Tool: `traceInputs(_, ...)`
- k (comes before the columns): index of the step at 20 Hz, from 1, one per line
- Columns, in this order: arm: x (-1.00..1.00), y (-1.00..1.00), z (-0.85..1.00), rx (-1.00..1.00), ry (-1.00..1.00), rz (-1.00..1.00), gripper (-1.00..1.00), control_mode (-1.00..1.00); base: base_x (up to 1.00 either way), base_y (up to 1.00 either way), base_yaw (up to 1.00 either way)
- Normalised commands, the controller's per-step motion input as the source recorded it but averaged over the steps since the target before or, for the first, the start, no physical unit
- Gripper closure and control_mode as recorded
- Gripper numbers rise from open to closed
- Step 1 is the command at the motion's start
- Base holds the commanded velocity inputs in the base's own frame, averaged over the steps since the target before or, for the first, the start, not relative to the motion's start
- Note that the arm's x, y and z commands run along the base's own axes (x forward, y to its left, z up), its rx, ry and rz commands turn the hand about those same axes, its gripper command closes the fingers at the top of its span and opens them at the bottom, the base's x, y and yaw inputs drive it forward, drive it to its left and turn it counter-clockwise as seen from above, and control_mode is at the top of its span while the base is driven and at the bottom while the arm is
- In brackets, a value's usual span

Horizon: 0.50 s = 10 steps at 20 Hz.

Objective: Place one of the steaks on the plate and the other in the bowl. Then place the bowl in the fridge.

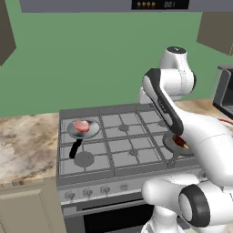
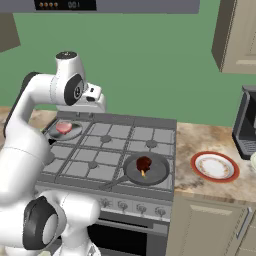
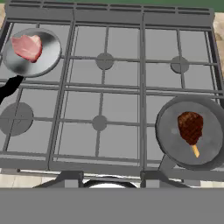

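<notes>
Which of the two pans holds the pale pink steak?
The smaller pan at the stove's back left corner holds the pink steak; the larger front-right pan holds the dark brown steak.

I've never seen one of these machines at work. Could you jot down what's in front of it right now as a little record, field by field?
Setting: gas stove set in a stone counter
Pink steak: in the small pan, back left burner
Dark steak: in the larger pan, front right burner
Plate: red-rimmed, on the counter right of the stove, nothing on it
Gripper: high over the stove's front edge, holding nothing, jaws partly apart
Steaks moved so far: none
</notes>
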Motion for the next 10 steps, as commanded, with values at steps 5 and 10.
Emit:
traceInputs(5, -0.53, -0.06, -0.14, 0.00, 0.02, 0.00, -1.00, -1.00, 0.00, 0.00, 0.00)
traceInputs(10, -0.53, -0.22, -0.22, 0.00, 0.02, 0.00, -1.00, -1.00, 0.00, 0.00, 0.00)
